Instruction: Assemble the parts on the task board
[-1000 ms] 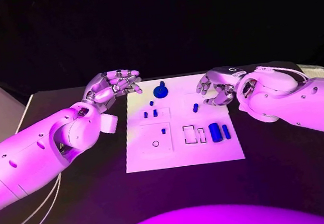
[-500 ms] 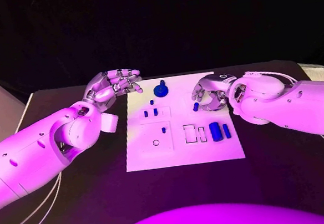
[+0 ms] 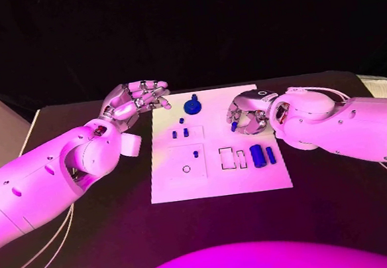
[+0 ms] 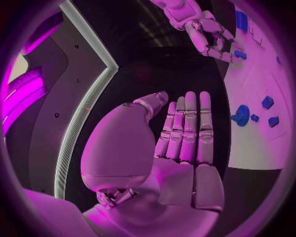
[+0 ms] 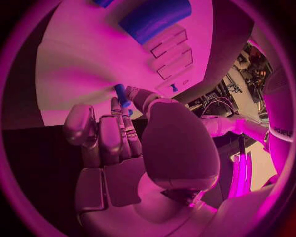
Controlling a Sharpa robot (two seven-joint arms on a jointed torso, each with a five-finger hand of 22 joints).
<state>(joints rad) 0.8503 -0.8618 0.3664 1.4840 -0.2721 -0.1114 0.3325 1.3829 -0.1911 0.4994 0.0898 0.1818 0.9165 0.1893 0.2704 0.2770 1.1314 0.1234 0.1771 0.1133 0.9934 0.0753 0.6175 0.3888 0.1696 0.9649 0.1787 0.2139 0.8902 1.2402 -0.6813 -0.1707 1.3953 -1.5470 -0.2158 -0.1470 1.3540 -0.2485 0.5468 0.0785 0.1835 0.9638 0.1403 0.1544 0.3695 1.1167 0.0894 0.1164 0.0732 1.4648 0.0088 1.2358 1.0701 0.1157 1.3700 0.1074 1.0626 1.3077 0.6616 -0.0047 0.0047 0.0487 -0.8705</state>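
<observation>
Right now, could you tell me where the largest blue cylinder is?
In the head view, the largest blue cylinder lies on the task board, on its right side, beside a thinner blue pin and nearer the robot than the right hand.

You couldn't tell whether the right hand [image 3: 251, 114] actually touched the small blue peg [image 3: 234, 126] beside its fingers; the hand covered part of the task board [image 3: 219, 184] there. The right wrist picture's edge cut off the big blue cylinder [image 5: 154, 17], and the tiny far-left parts [image 3: 180, 134] stayed indistinct
</observation>
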